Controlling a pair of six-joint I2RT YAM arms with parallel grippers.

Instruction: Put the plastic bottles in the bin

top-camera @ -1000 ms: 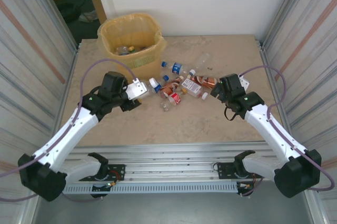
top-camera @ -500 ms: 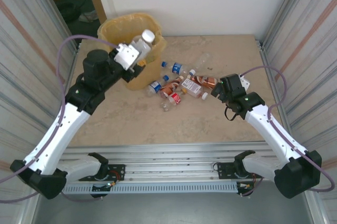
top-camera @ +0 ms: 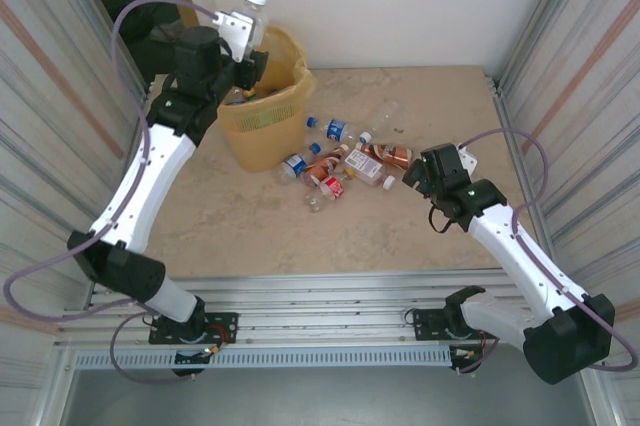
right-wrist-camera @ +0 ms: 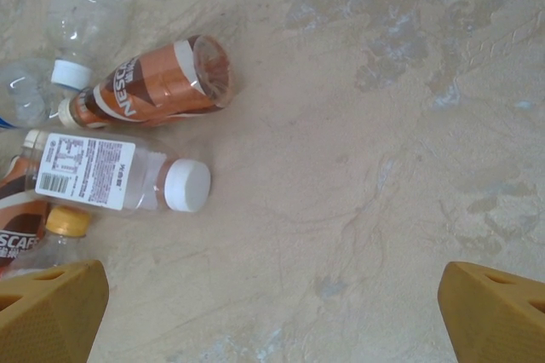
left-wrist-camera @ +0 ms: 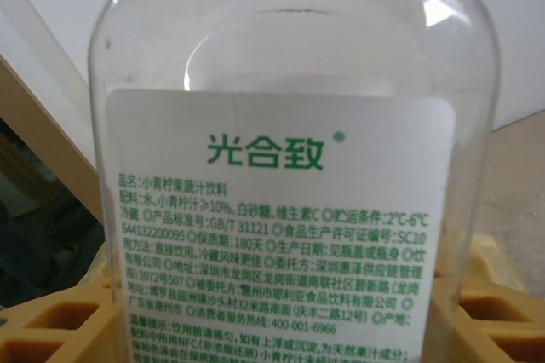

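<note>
- I am stretching my left arm high and far toward the bin [top-camera: 265, 111], elbow lifted well off the table [top-camera: 250, 226], with the left gripper [top-camera: 243, 30] hanging above the bin's left side.
- My left fingers [left-wrist-camera: 51, 329] are pinching a clear bottle [left-wrist-camera: 298, 167] by its lower body. It is pointing cap end up above the bin, white label with green print facing my wrist camera.
- I am keeping my right arm low and bent, with the right gripper [top-camera: 414, 174] sitting well right of the bin and aiming down at the table.
- My right fingers [right-wrist-camera: 47, 312] are spreading wide, bare table between them.
- The loose bottles [top-camera: 338, 161] are lying heaped between the bin and my right gripper. A brown bottle [right-wrist-camera: 153, 86] and a white-capped bottle [right-wrist-camera: 119, 177] are lying on their sides just beyond my fingertips, toward the bin, touching neither.
</note>
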